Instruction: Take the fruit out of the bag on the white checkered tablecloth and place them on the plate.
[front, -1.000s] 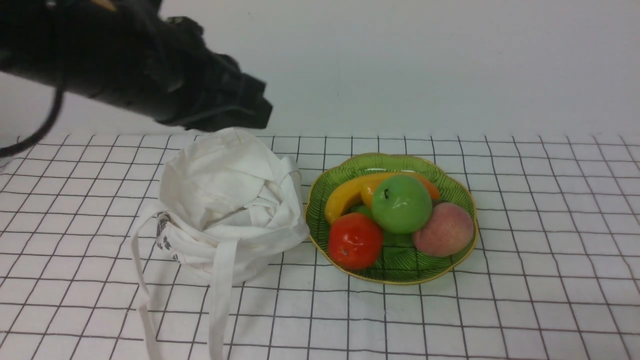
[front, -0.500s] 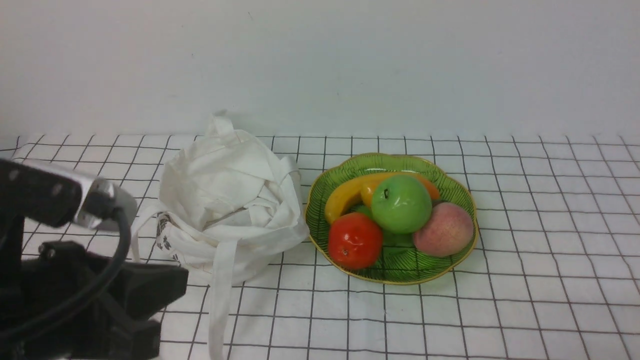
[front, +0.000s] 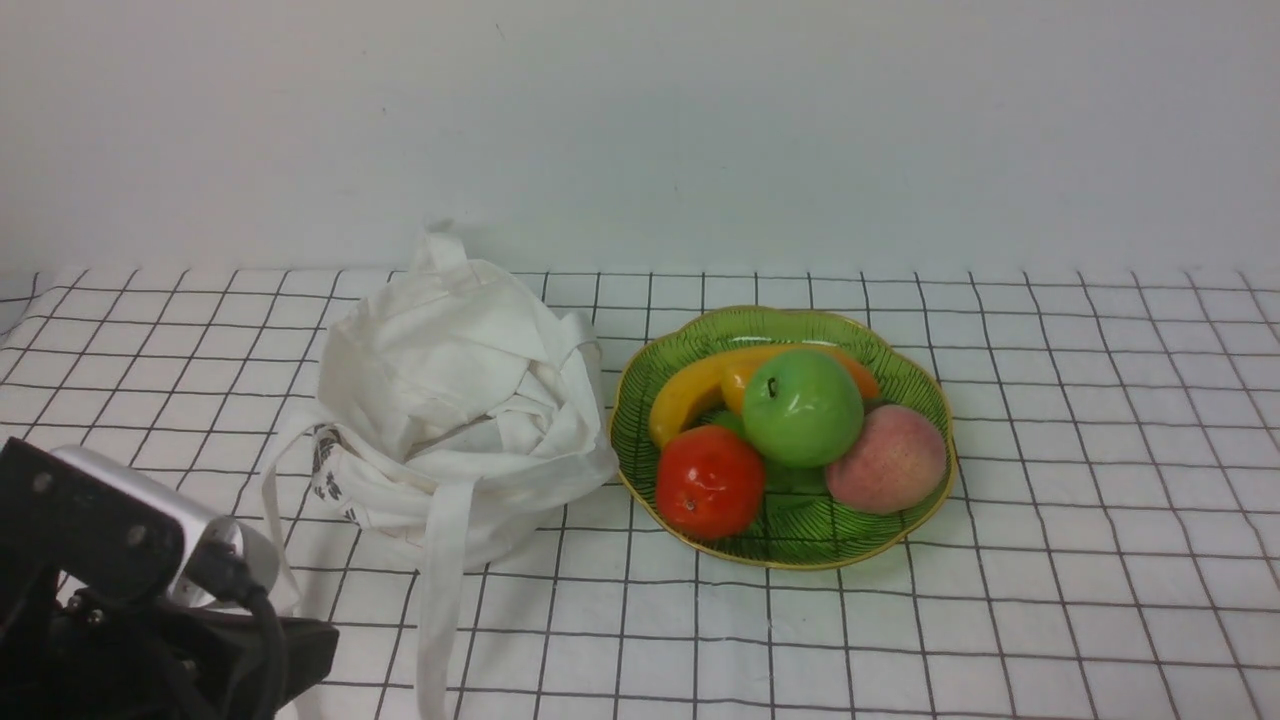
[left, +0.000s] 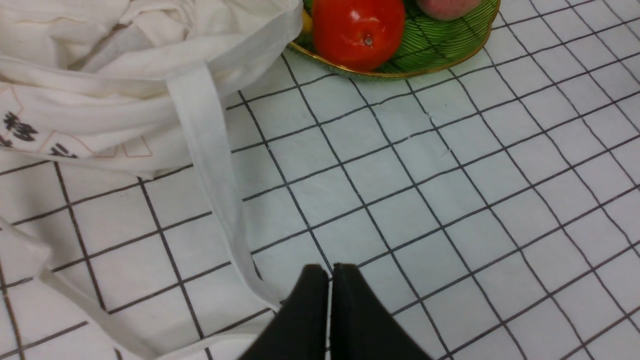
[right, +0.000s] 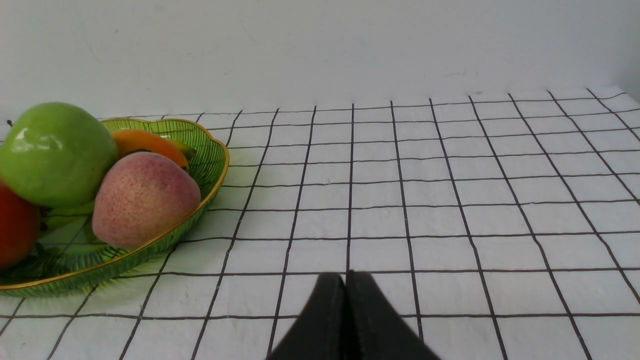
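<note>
One white checkered tablecloth (front: 1050, 450) is spread over the whole counter, with a plain pale wall (front: 700, 130) behind the far edge. Near the middle, the glossy green apple (front: 803, 408) is piled on the gold-rimmed plate (front: 800, 545) with a red tomato, peach (front: 887, 459) and banana (front: 685, 393); the slumped white bag (front: 450, 400) is set just beside it, toward the left edge. Both the left gripper (left: 330, 280), at the near left corner, and the right gripper (right: 345, 287) are seen closed on nothing.

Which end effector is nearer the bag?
Left. The left end effector is close by the bag, at its strap; the right end effector is off to the right of the plate.
</note>
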